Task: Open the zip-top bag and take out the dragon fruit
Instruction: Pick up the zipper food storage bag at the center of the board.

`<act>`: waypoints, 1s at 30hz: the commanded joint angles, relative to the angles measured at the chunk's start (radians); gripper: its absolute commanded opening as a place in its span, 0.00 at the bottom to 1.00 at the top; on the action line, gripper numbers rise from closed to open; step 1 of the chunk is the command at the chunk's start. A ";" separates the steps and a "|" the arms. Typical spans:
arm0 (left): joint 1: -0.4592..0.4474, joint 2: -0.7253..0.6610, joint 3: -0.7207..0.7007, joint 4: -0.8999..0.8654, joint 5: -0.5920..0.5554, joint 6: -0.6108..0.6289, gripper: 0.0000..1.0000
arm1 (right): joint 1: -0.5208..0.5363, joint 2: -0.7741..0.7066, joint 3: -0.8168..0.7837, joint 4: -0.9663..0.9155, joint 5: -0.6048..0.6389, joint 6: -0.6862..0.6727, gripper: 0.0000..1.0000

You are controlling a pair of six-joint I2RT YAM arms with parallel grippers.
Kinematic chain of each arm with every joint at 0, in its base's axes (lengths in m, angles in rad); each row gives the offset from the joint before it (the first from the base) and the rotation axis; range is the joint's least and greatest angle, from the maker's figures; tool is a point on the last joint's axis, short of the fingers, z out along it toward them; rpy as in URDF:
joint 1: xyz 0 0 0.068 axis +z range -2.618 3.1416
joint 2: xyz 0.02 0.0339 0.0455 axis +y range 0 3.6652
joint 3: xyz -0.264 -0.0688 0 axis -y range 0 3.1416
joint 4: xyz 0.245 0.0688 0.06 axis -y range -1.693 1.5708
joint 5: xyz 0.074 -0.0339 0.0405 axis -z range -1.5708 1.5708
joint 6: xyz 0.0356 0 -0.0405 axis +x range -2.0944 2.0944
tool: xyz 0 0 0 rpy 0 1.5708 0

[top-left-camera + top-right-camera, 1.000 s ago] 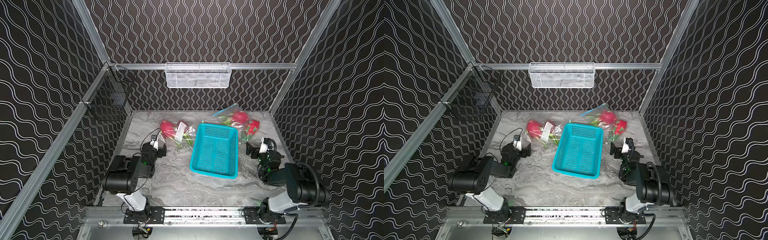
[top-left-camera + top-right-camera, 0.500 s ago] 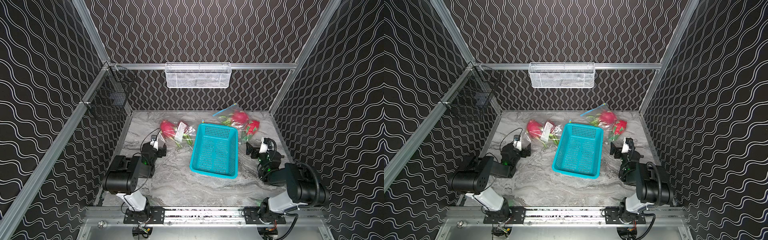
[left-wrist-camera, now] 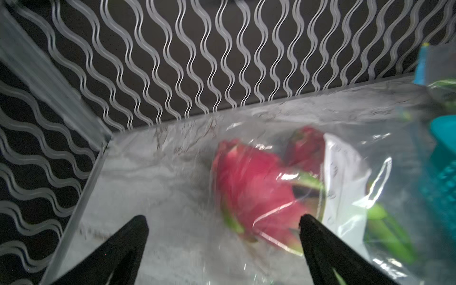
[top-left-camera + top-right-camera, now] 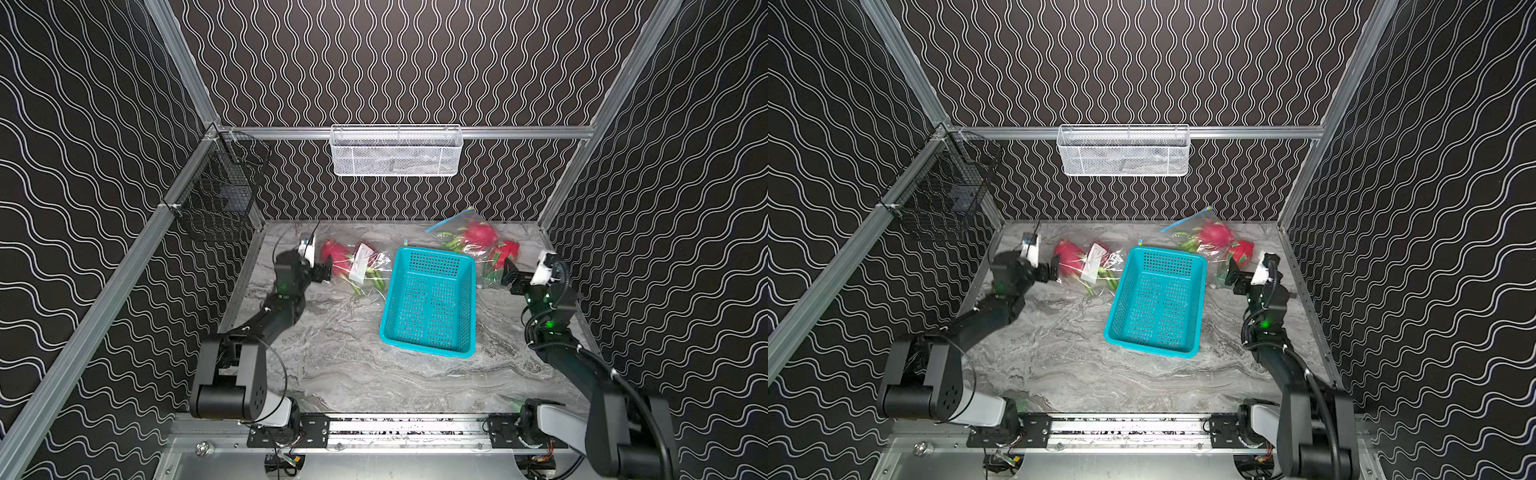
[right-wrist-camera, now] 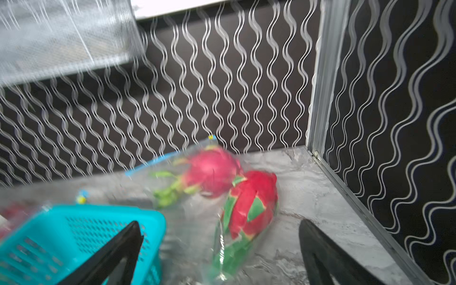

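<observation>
Setting: a grey marbled tabletop point(image 4: 353, 365) boxed in by black walls with white wave lines.
Left gripper: the left gripper point(image 4: 326, 272) point(image 3: 222, 217) is raised well above the table at the near end of the left zip-top bag point(image 4: 368, 272) point(image 3: 350, 172), black fingers spread wide, gripping nothing. Whether a finger touches the film cannot be told.
Left bag: lies flat at the table's far left, just beside the teal basket point(image 4: 428, 307) point(image 4: 1156, 303). A red dragon fruit point(image 4: 336, 253) point(image 3: 251, 187) with green scales shows through the plastic, next to a white label point(image 4: 360, 266).
Right gripper: the right gripper point(image 4: 509, 276) point(image 5: 220, 222) is also spread wide and holds nothing, near the right zip-top bag point(image 4: 461, 245) point(image 5: 187, 222).
Right bag: far right corner, blue zip strip point(image 4: 451, 220) toward the back wall. Two dragon fruits point(image 4: 480, 232) point(image 5: 212, 170) lie side by side inside.
Basket: between the two bags.
Rails: a white mesh basket point(image 4: 396, 151) hangs at the rear, a black wire basket point(image 4: 218, 199) at the left.
</observation>
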 commanded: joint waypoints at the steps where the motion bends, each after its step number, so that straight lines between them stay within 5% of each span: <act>1: -0.003 0.005 0.143 -0.516 0.216 0.141 0.99 | -0.001 -0.067 0.037 -0.176 -0.049 0.324 0.99; 6: -0.077 0.112 0.330 -0.698 0.226 0.187 0.99 | 0.034 0.029 0.208 -0.382 -0.300 0.320 0.99; 12: -0.220 0.333 0.576 -0.765 0.105 0.250 0.99 | 0.298 0.036 0.351 -0.630 -0.097 0.151 1.00; 18: -0.287 0.587 0.880 -0.869 0.038 0.324 0.99 | 0.379 -0.003 0.350 -0.697 -0.088 0.149 1.00; 24: -0.300 0.749 1.072 -0.980 0.090 0.361 0.95 | 0.435 -0.013 0.368 -0.790 -0.070 0.139 0.99; 30: -0.302 0.811 1.112 -0.995 0.113 0.387 0.74 | 0.469 0.005 0.397 -0.832 -0.058 0.129 0.99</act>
